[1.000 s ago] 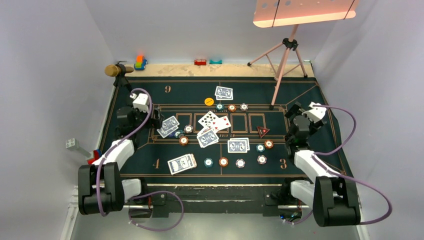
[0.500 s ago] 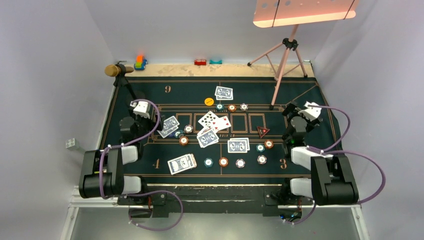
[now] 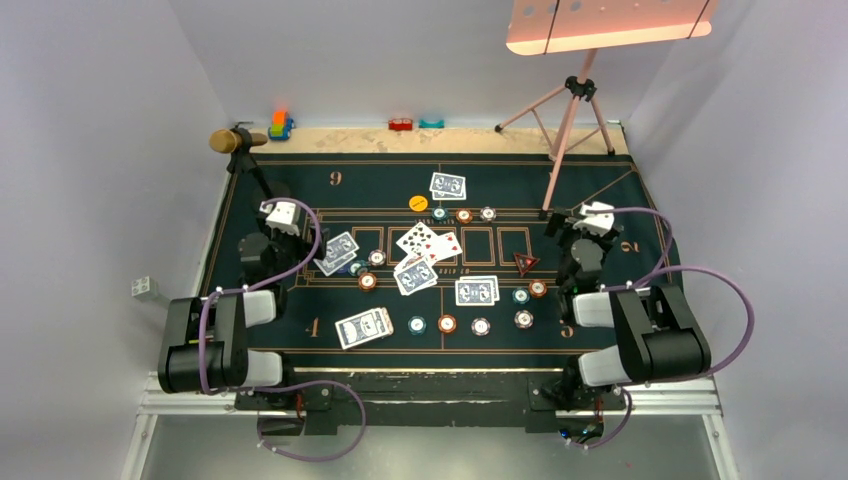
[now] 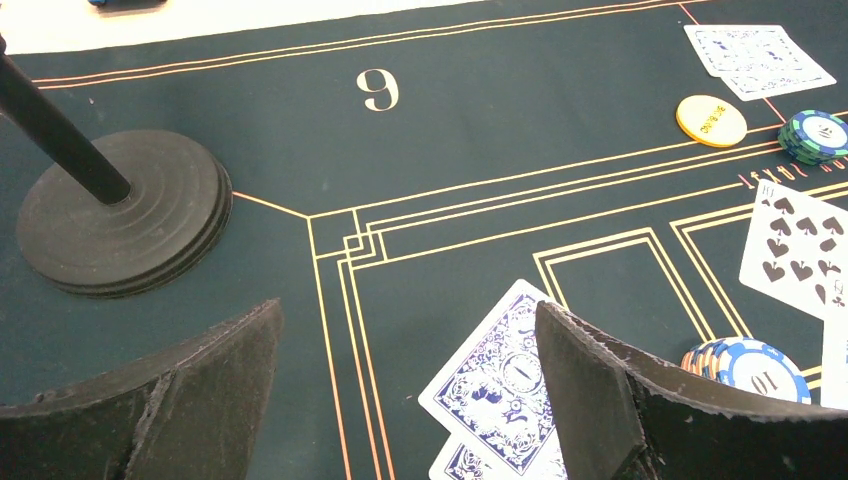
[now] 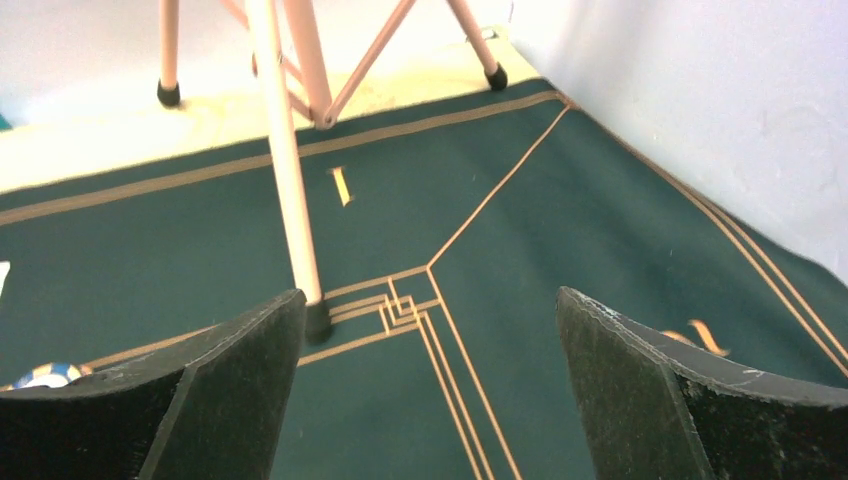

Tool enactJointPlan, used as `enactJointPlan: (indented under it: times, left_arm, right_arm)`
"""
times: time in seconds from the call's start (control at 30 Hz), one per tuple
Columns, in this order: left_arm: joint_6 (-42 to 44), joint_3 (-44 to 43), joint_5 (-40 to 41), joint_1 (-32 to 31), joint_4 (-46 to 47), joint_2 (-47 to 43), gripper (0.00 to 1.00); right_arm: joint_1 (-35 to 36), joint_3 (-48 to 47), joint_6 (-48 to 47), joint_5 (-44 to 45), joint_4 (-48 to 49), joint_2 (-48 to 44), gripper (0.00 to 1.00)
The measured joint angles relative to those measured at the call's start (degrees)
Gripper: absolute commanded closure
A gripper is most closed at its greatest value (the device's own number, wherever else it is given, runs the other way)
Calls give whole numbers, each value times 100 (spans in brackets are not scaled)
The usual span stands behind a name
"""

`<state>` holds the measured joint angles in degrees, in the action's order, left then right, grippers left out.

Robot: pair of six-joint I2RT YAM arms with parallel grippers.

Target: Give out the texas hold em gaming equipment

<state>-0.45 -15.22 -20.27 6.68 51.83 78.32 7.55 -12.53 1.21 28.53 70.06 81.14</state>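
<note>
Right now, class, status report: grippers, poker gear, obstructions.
Left gripper open, empty. Right gripper open, empty. Cards, chips spread across mat. Tripod leg close ahead of right gripper.

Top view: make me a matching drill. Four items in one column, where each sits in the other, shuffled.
1. yellow disc
2. red triangle
3. ten of spades
4. pink tripod

A. face up, middle of the mat
B. one foot on the mat, far right
C. just left of the far face-down pair
D. near right end of the printed box row

Pairs: 1-C, 2-D, 3-A, 4-B
</note>
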Motion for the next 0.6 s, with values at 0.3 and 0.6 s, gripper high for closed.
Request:
enactJointPlan:
  times: [0.3,0.6]
  left_arm:
    - [0,0,7,-2,2,0,0]
    - [0,-2,7,-7,39,0,0]
  right_arm:
    - [-420,-334,157,-433,-278,-24,2]
    - [-420,-334,162,-476,-299,-24,2]
